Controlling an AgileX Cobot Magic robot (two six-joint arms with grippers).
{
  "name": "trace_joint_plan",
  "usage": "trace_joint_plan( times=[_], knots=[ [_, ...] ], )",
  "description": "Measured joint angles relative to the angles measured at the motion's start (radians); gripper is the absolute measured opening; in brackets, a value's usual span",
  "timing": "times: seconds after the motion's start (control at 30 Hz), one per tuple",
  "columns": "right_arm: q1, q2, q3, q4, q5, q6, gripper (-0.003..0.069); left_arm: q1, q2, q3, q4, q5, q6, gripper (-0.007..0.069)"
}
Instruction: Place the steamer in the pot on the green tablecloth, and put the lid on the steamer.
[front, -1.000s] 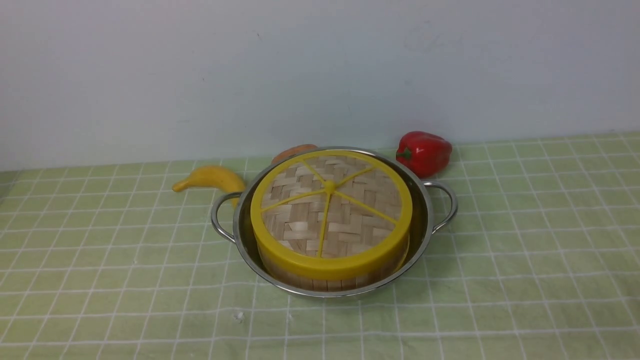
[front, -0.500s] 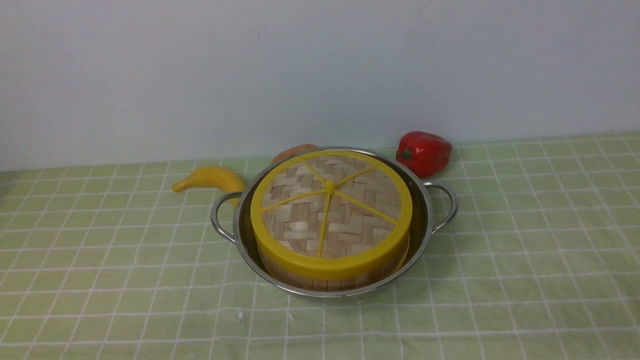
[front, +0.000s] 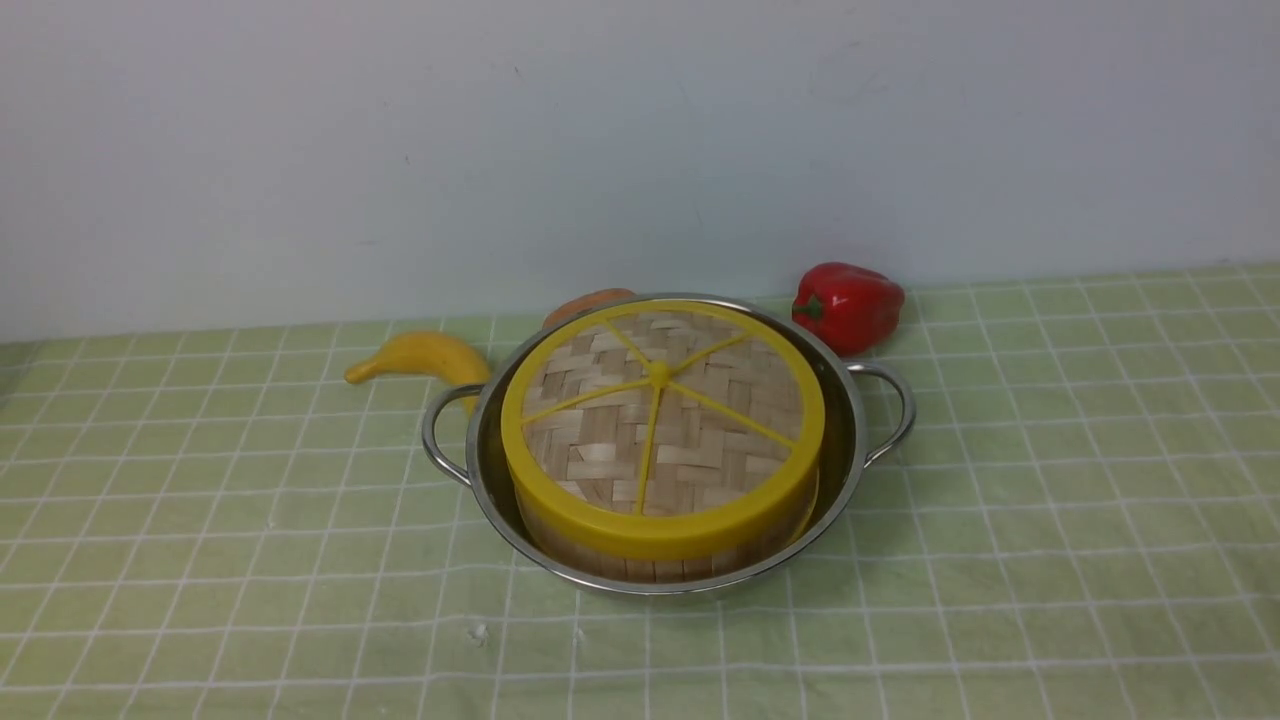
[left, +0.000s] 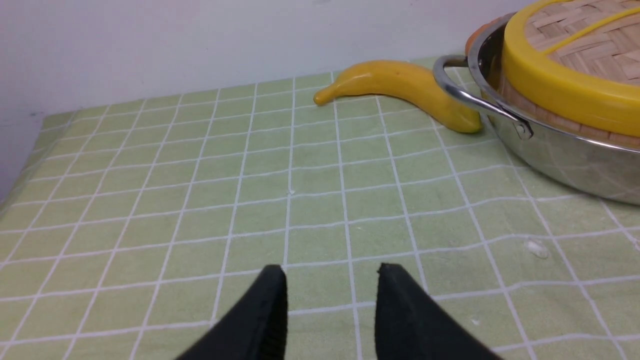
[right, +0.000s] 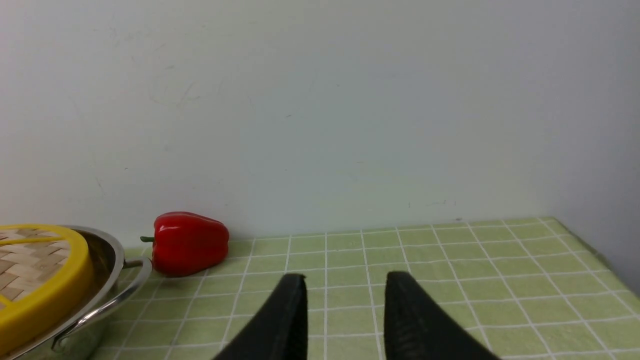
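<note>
One pot on the green tablecloth, one steamer inside, one lid on top. One banana, one red pepper. My left gripper and right gripper are both parted, holding nothing.

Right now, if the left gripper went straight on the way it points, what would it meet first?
Probably nothing but the green tablecloth. The left gripper stands open and empty, aimed over bare cloth toward the wall. The banana and the pot lie off to one side of that line, though depth is hard to judge.
</note>
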Motion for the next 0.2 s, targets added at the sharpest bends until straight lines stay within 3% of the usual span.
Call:
trace_joint_plan(
  times=[0.2],
  knots=[
    [0.0, 0.0, 0.0, 0.0, 0.0, 0.005, 0.024, 0.0, 0.0, 0.0, 0.0, 0.0, 0.0, 0.0242]
  ],
)
